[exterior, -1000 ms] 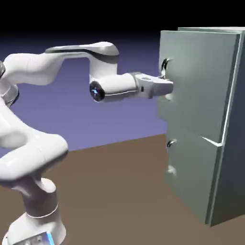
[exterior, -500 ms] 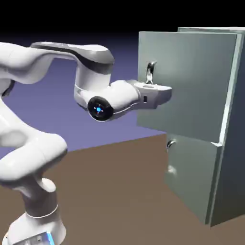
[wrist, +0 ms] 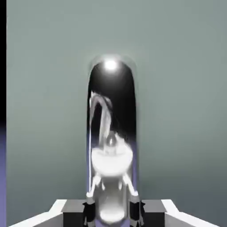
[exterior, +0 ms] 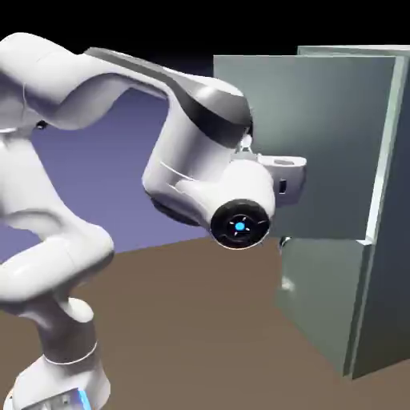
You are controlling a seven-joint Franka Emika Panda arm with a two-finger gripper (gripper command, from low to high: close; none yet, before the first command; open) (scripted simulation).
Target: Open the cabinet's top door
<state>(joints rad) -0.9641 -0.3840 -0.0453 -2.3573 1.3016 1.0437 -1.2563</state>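
The grey-green cabinet (exterior: 384,240) stands at the exterior view's right. Its top door (exterior: 320,136) is swung well out from the cabinet front toward the arm. My white hand reaches the door's face, and the arm's elbow and wrist hide most of the handle there. In the hand view the silver bar handle (wrist: 111,133) runs up the middle of the picture against the flat door panel (wrist: 181,111). My gripper (wrist: 113,212) is shut on the handle's lower end, with a dark fingertip (wrist: 90,210) on each side of it.
The lower panel (exterior: 320,296) with its short handle (exterior: 285,284) stays closed below the open door. The brown floor (exterior: 200,336) stretches in front of the cabinet. My arm's base (exterior: 56,376) stands at the lower left.
The top door has swung steadily further open over the last second. My hand moved with the handle, and the arm's elbow came forward and down toward the camera.
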